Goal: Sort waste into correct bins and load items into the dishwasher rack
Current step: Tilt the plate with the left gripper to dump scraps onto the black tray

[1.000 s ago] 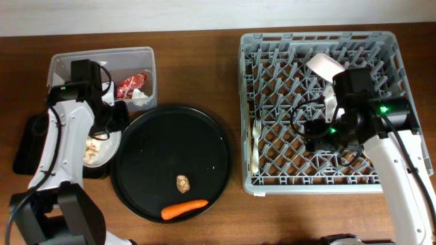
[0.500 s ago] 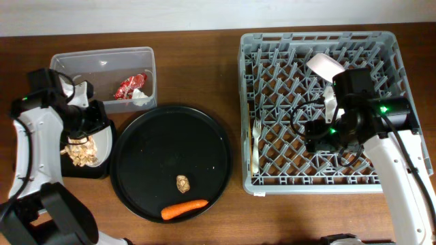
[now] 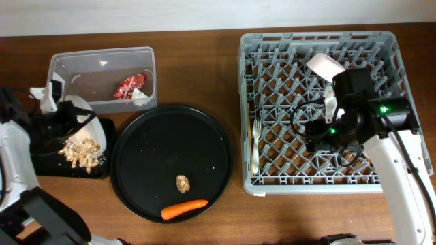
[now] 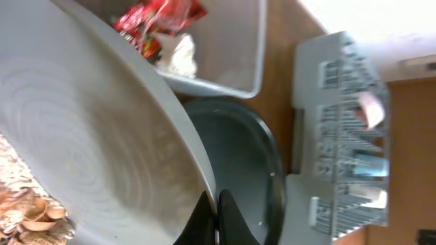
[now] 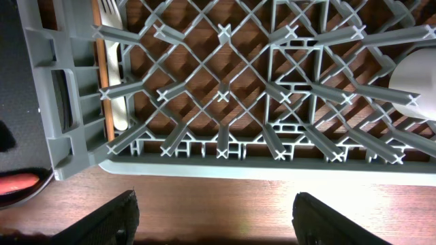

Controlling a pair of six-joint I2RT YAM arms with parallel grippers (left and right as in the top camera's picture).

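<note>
My left gripper (image 3: 66, 120) is shut on the rim of the white round plate (image 3: 88, 122) and holds it tilted over the shallow black tray (image 3: 41, 163). Beige food scraps (image 3: 80, 152) lie in that tray below the plate. In the left wrist view the fingertips (image 4: 216, 219) pinch the plate (image 4: 88, 143) at its edge. The clear tub (image 3: 102, 62) holds the red wrapper (image 3: 131, 86) and white tissue (image 3: 142, 97). The brown lump (image 3: 182, 182) and carrot (image 3: 184, 209) lie on the round black tray (image 3: 170, 136). My right gripper (image 5: 214, 221) is open and empty over the grey dishwasher rack (image 3: 381, 178).
In the rack, pale cutlery (image 3: 255, 146) lies along the left side and a pale cup (image 3: 325, 66) sits near the back, with another white piece (image 3: 330, 99) partly hidden by my right arm. The right wrist view shows the rack's front wall (image 5: 225, 153) and bare table below.
My left arm has swung left with the plate and tipped it over the shallow black tray. The food scraps have slid off into that tray. The right arm has not moved.
</note>
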